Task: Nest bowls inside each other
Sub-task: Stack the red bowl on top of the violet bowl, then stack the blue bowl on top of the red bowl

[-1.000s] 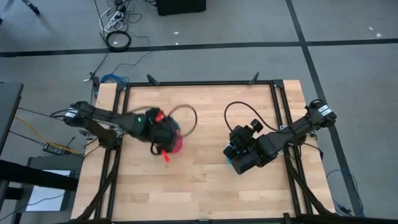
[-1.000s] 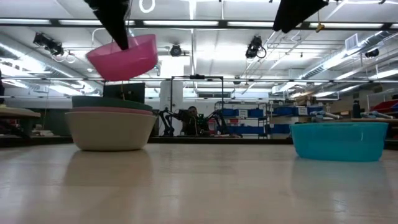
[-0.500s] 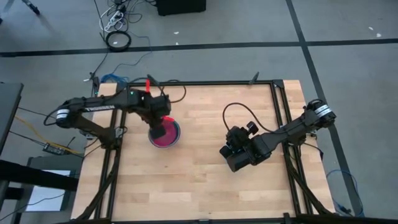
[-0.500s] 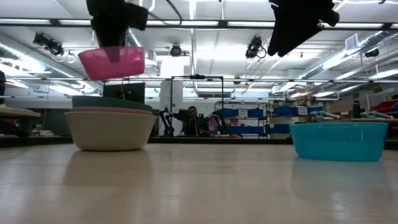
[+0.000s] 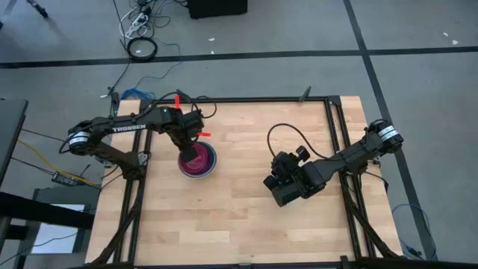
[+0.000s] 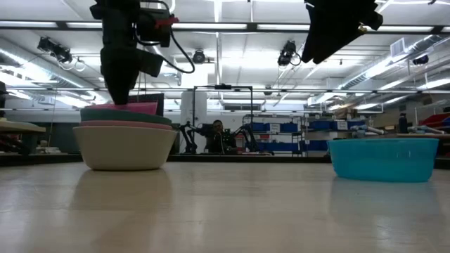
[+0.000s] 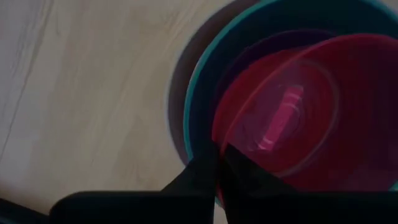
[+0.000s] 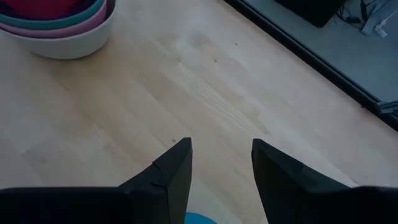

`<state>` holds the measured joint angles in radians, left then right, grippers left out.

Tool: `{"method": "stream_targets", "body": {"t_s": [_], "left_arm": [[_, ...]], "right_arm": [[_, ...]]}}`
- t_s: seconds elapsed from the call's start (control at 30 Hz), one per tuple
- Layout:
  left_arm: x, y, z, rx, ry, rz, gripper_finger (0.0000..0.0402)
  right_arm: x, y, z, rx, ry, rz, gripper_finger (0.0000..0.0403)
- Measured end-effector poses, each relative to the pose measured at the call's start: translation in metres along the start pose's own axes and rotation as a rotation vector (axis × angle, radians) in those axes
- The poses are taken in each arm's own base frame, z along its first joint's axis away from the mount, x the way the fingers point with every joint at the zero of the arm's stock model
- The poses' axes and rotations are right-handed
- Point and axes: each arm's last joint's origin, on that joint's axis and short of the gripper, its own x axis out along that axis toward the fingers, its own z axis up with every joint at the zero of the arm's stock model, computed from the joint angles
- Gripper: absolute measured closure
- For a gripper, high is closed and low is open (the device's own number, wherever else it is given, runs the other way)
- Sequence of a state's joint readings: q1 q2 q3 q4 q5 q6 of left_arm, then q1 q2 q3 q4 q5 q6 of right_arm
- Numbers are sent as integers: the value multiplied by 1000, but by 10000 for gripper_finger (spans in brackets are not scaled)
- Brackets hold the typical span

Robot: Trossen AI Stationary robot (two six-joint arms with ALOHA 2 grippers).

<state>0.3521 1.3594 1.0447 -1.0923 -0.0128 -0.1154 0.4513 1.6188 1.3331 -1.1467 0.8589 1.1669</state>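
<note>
A stack of bowls stands at the table's left: a grey-white bowl [image 6: 125, 147] at the bottom, a purple bowl [image 6: 126, 124] in it, and a teal bowl [image 6: 91, 114] in that. My left gripper [image 7: 219, 165] points down over the stack, shut on a pink bowl [image 7: 292, 118] that sits inside the teal one [image 7: 193, 106]. A bright blue bowl [image 6: 383, 158] rests on its base at the right. My right gripper [image 8: 221, 162] hangs open above it, with a sliver of blue [image 8: 200, 218] showing below the fingers. My left gripper pinches the pink bowl's rim [image 7: 214, 134], one finger inside the bowl and one outside. The fingers come from above, pointing down. The bowl sits tilted, sunk into the teal bowl, with its rim [image 6: 137, 107] showing just above the teal rim.
Bare wooden tabletop [image 5: 239, 217] lies between the stack and the blue bowl and along the near side. A black frame [image 5: 332, 134] runs round the table. A cable loops above my right arm [image 5: 280, 138].
My left gripper has carried the pink bowl toward the table's far edge and down. The bowl was tilted and hanging high. It is over the stack, still tilted, and is now sunk into the teal bowl. My right gripper has come down a little and stayed open.
</note>
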Motion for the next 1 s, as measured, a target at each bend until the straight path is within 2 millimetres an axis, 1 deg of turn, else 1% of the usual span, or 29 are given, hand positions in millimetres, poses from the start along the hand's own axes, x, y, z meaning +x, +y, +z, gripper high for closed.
{"method": "stream_targets", "body": {"t_s": [0.07,0.13,0.23,0.37,0.63,0.8,1.0], "left_arm": [[0,1,0,-6,5,-9,375],[0,1,0,-6,9,-55,364],[0,-1,-1,-3,15,-121,339],[0,-3,-1,-2,20,-163,294],[-1,-2,-2,-3,38,-158,198],[-13,-1,1,-7,31,-105,159],[-35,-1,7,-8,-6,-93,134]], "right_arm": [[0,0,0,2,-1,-1,249],[1,0,1,2,-1,-2,249],[1,0,1,-2,-2,1,248],[1,1,1,7,-7,10,248],[1,2,2,1,-10,15,246],[2,2,3,4,-11,11,245],[5,0,5,12,-9,2,245]]}}
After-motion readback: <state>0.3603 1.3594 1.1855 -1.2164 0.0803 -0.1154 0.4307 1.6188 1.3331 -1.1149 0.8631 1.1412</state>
